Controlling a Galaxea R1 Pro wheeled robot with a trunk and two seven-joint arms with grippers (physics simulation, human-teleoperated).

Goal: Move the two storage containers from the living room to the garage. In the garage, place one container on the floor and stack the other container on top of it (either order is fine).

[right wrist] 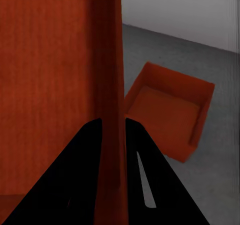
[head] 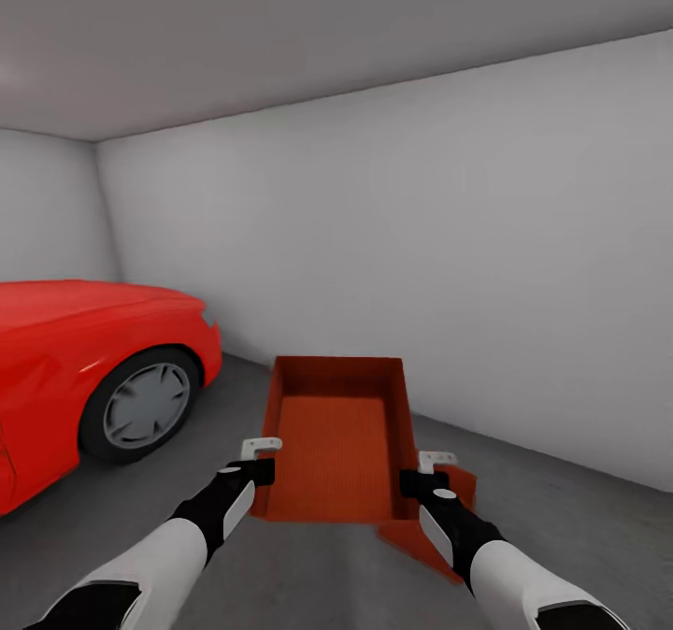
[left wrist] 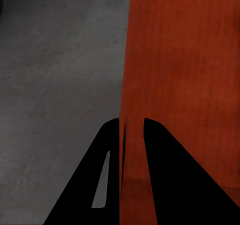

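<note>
Red-orange rectangular open-top storage bin (head: pixel 336 443), thin-walled and empty, hangs above the dark grey mottled concrete floor (head: pixel 579 527) of a bare garage, carried between both of the robot's arms. In the head view the left gripper (head: pixel 260 462) grips the bin's left side wall near its close end, while the right gripper (head: pixel 422 476) does the same on the right side wall. The left wrist view shows that gripper's two black fingers (left wrist: pixel 160 175) narrowed to a slit with the thin orange wall (left wrist: pixel 123 135) pinched between them, one finger inside the bin and one outside. The right wrist view shows the matching grip: black fingers (right wrist: pixel 85 175) pressed close on either side of the bin's wall (right wrist: pixel 112 135). A second, identical red-orange bin (right wrist: pixel 167 110) sits on the concrete below and to the right of the carried one, skewed relative to it; in the head view part of it (head: pixel 411 541) shows under the carried bin's near right corner. A glossy red car (head: pixel 84 368) with a grey-spoked front wheel (head: pixel 145 404) stands at the left, well apart from both bins. Plain grey-white walls (head: pixel 467 265) close the room behind.
</note>
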